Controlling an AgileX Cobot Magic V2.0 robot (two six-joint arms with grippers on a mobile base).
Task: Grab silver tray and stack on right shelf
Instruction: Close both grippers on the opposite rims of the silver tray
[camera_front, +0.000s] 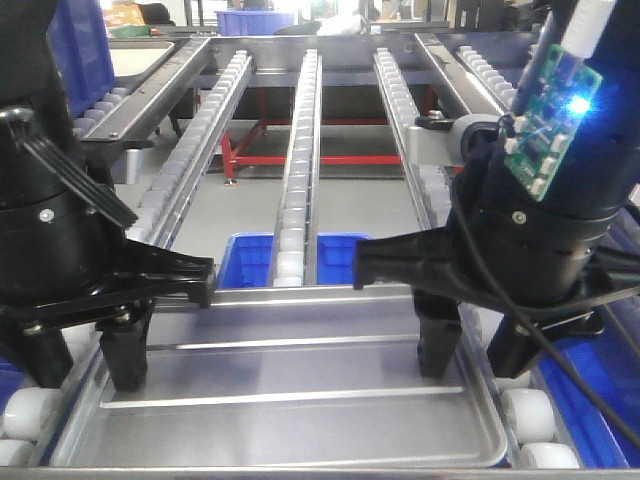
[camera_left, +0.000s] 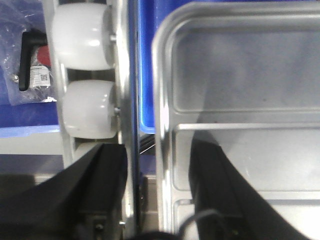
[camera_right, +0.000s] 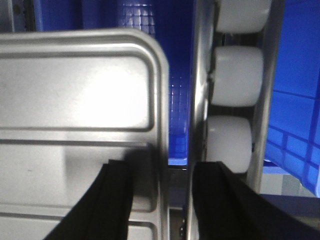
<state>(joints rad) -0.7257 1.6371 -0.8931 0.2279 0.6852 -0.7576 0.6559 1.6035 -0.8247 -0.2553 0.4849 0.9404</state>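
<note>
Both my arms come in from the near side, wrists tipped steeply down. My left hand (camera_front: 85, 372) is partly open. Its two black fingers (camera_left: 215, 195) point down, one inside the tray (camera_front: 300, 425) rim and one outside, neither pressing on it. My right hand (camera_front: 475, 362) mirrors this at the opposite side, fingers (camera_right: 117, 200) apart and astride the rim, the inner one close to it. A green board (camera_front: 548, 110) on my right arm glows blue.
</note>
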